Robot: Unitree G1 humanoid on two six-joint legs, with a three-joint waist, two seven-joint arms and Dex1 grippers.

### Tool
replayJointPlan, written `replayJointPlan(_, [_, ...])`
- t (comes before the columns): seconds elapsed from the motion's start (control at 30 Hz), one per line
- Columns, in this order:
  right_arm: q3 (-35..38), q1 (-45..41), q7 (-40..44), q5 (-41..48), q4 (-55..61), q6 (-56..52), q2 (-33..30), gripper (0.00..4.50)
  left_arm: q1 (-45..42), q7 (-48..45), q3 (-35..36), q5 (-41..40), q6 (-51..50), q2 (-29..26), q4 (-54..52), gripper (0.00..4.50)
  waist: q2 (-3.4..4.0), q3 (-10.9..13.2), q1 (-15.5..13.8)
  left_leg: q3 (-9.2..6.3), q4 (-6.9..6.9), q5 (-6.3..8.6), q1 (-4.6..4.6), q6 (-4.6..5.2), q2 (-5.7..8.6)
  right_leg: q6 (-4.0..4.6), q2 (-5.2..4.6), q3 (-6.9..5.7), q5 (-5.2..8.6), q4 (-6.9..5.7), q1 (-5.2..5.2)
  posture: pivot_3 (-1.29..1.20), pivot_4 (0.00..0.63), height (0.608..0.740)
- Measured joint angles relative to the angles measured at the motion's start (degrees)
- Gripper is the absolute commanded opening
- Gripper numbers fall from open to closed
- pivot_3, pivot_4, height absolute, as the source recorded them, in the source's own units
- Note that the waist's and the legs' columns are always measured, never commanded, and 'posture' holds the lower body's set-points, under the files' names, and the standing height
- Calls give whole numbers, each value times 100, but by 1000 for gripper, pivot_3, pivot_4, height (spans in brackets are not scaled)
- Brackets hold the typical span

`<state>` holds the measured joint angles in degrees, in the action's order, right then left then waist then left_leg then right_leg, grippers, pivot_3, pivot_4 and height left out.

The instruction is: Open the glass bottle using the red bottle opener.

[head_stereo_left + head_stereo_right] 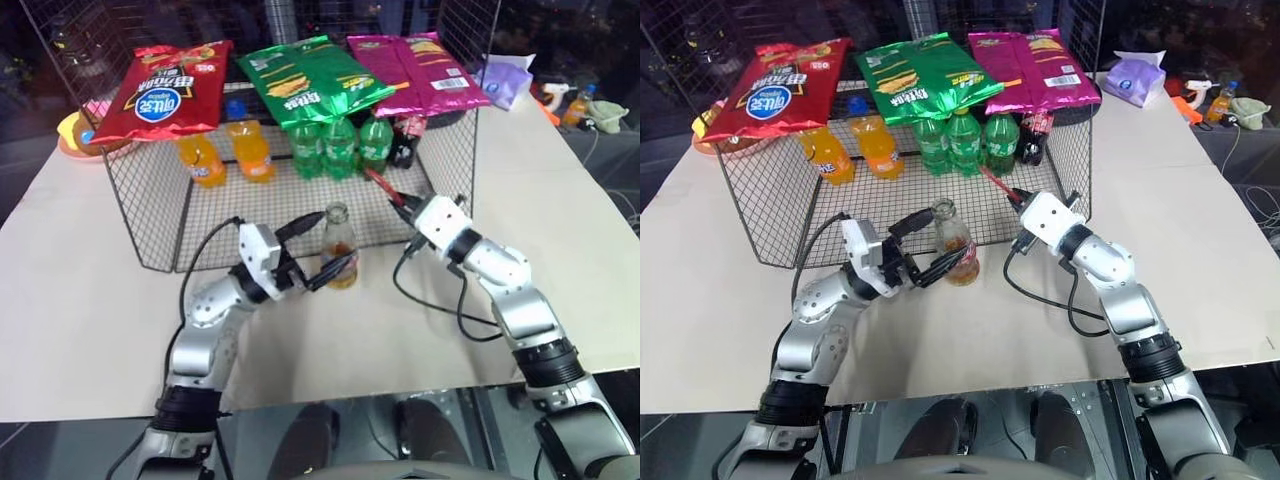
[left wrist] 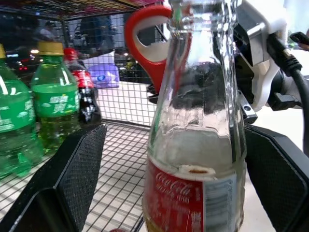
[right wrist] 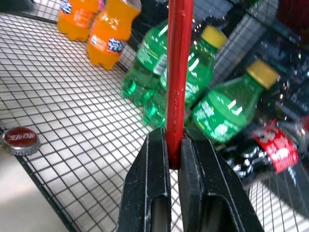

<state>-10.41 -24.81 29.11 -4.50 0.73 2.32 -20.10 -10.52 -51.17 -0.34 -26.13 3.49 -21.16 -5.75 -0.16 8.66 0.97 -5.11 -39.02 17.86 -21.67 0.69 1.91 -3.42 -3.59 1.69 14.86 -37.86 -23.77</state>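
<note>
The glass bottle stands upright on the table just in front of the wire basket, with amber liquid low in it and a red label. My left gripper is open, with one black pad on each side of the bottle and a gap to the glass. My right gripper is shut on the red bottle opener, which sticks out edge-on over the basket's wire floor. The opener's looped head shows behind the bottle's neck. A red metal cap lies on the wire floor.
The wire basket holds two orange soda bottles, three green bottles and a small cola bottle. Chip bags lie across its top. A black cable loops on the table by my right arm.
</note>
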Motion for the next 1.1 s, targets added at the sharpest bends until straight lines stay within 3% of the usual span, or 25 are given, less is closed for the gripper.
replayJointPlan(0.17, [192, 268, 354, 661, 398, -899, -72, 0, 259, 15, 64, -112, -187, -181, -326, 4427, 0, 0, -8, -3, 0, 0, -3, 0, -1, 0, -1, -2, 0, 1, 0, 0, 150, 740])
replayJointPlan(0.47, [761, 919, 1251, 3113, 1912, -4676, -940, 0, 1453, 75, 817, -517, -734, -879, -1306, 4427, 6, 4, -8, -4, 3, 3, -4, 4, -10, 1, -23, -2, 0, 7, 1, 0, 150, 740])
replayJointPlan(0.63, [771, 1041, 1319, 3611, 2170, -5538, -1182, 0, 1882, 153, 996, -575, -850, -922, -1522, 4427, 5, 4, -35, -6, 2, 3, -4, 5, -3, 0, -11, -9, 0, 7, 6, 0, 150, 740])
replayJointPlan(0.7, [751, 1138, 1248, 3661, 2154, -5836, -1194, 884, 2260, 351, 1234, -466, -862, -919, -1431, 4500, 4, 5, -21, -6, 3, 3, -6, 4, -6, 0, -9, -9, 0, 11, 3, 0, 150, 740])
replayJointPlan(0.73, [708, 1130, 1230, 3632, 2133, -5786, -1193, 1026, 2284, 413, 1251, -391, -855, -910, -1374, 4500, 5, 5, -24, -6, 3, 3, -4, 4, -6, 0, -7, -9, 0, 10, 4, 0, 150, 740])
replayJointPlan(0.87, [593, 1145, 1196, 3426, 2047, -5524, -1231, 2565, 2500, 681, 1339, -117, -812, -860, -1204, 4500, 4, 5, -25, -4, 2, 3, -5, 4, -4, 0, -8, -9, 0, 10, 4, 0, 150, 740])
replayJointPlan(1.0, [619, 1432, 1478, 3390, 2048, -5092, -1564, 4382, 2749, 842, 1373, 151, -793, -864, -1113, 4500, 3, 5, -48, -7, 2, 3, -7, 4, -3, 0, -9, -12, 0, 16, 5, 0, 150, 740])
replayJointPlan(1.1, [711, 1781, 1785, 3251, 2017, -4476, -1898, 4451, 2873, 974, 1394, 389, -753, -874, -1110, 4500, 0, 3, -61, -7, 2, 3, -5, 5, -3, 0, -12, -13, 0, 18, 12, 0, 150, 740])
